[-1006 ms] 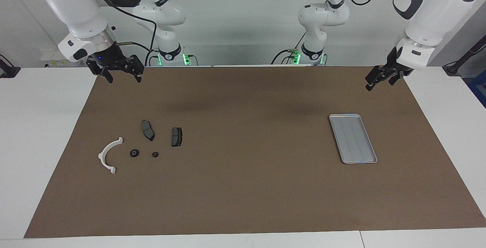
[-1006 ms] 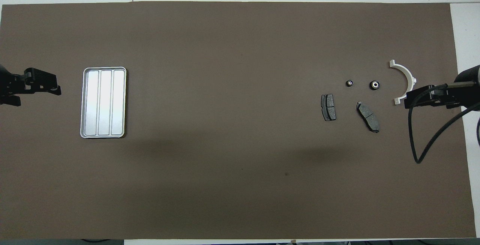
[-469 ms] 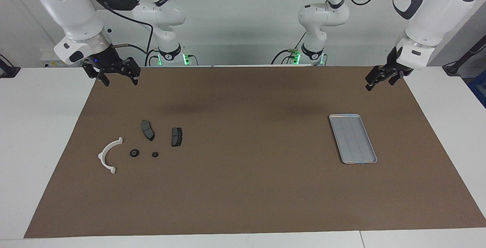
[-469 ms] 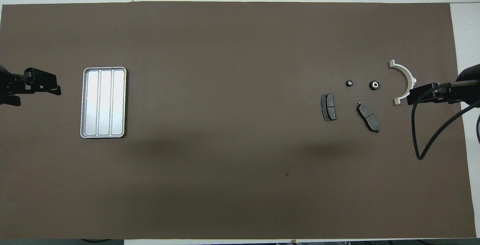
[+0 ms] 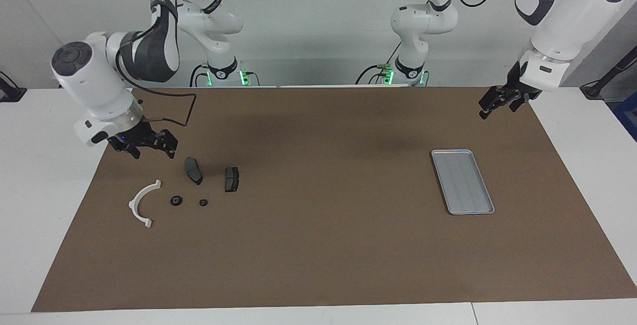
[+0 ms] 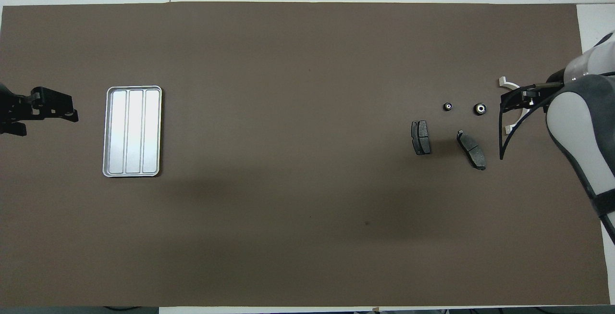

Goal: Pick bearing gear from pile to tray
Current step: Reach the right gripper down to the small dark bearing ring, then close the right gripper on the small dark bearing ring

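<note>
The pile lies on the brown mat toward the right arm's end. It holds a white half-ring bracket, two dark brake pads and two small black round gears. My right gripper hangs open and empty well above the mat by the bracket, touching nothing; seen from above it covers part of the bracket. The silver tray sits empty toward the left arm's end. My left gripper waits open over the mat's edge beside the tray.
The brown mat covers most of the white table. A black cable loops from the right arm's wrist over the mat near the pile. The right arm's forearm shows over the mat's edge in the overhead view.
The right arm has swung down and out from the mat's corner by its base toward the pile; its gripper now hangs well above the bracket. The left arm has not moved.
</note>
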